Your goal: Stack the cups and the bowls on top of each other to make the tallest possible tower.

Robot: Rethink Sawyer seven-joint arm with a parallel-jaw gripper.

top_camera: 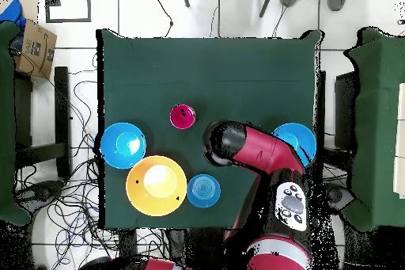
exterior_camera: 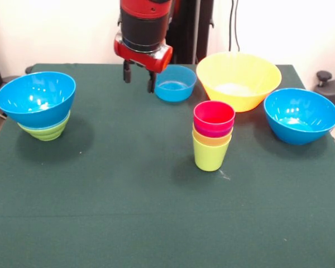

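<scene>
at the left of the front view you have a large glossy blue plastic bowl nested, slightly tilted, in a lime green plastic bowl on the dark green table cloth, well to the left of the stack of cups. the red and black arm comes straight down from above, left of and behind the cup stack, wrist vertical. its gripper hangs above the cloth with its two dark fingers pointing down and parted by a modest gap, holding nothing. just right of the gripper, behind the cups, sits a small blue plastic bowl, touching or nearly touching the very large yellow plastic bowl beside it. the stack of ribbed plastic cups stands upright in front of these: lime green lowest, then orange-yellow, purple, and red on top. right of the cups, well apart, is another large blue plastic bowl.

from overhead you see the arm reaching from the base across the cloth, covering the gripper. the cup stack shows only its red top. the yellow bowl and small blue bowl sit side by side, and the arm partly hides one large blue bowl.
</scene>
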